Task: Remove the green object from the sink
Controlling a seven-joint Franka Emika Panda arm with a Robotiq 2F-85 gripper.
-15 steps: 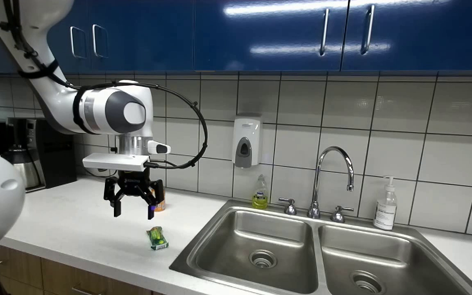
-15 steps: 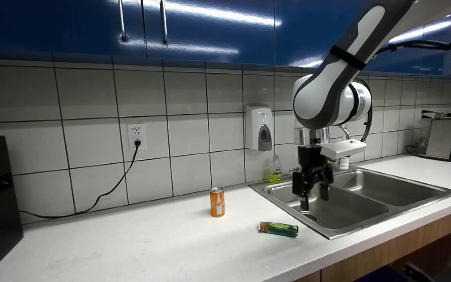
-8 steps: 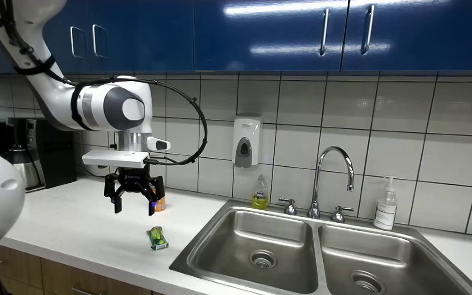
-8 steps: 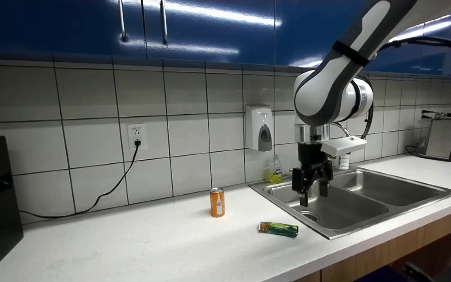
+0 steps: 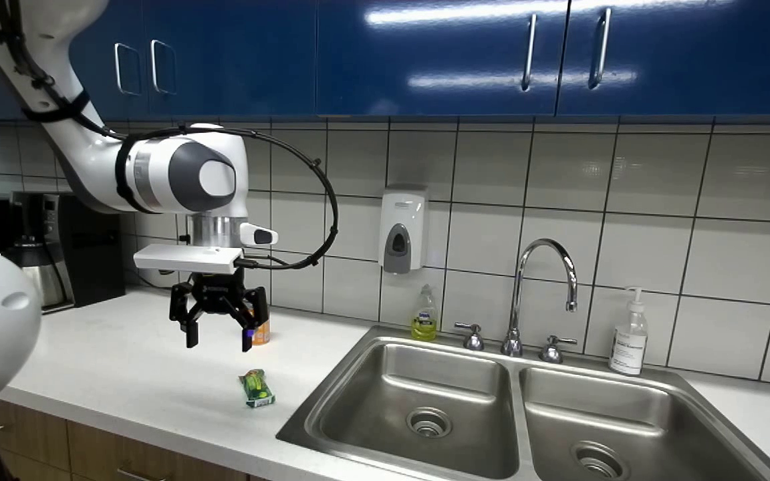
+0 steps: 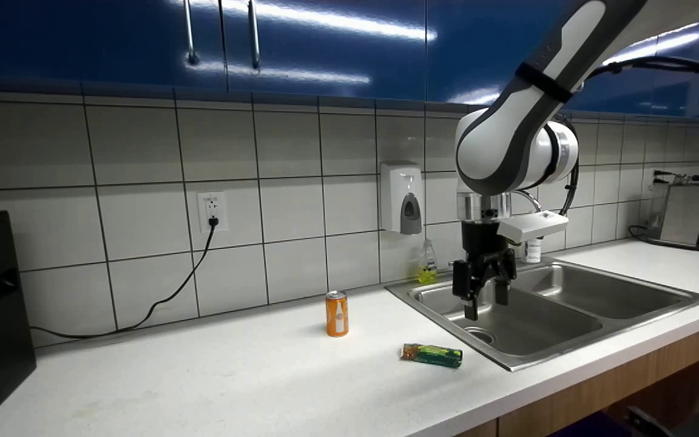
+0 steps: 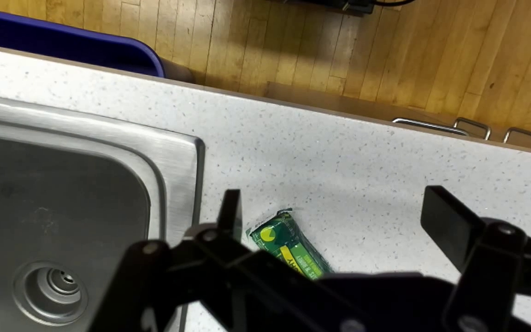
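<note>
small oblong green packet (image 7: 288, 246), glossy, yellow and lime print, brownish at one end, lying on the white speckled countertop (image 7: 362, 161), outside the stainless steel double-basin sink (image 5: 297, 431) but near its rim. above the countertop i see the black two-finger gripper (image 5: 219, 339), jaws spread wide, gripping nothing, clear of the packet.

Orange can (image 6: 337, 315), wall dispenser (image 5: 403, 230); blue cabinets (image 5: 435, 57)
</note>
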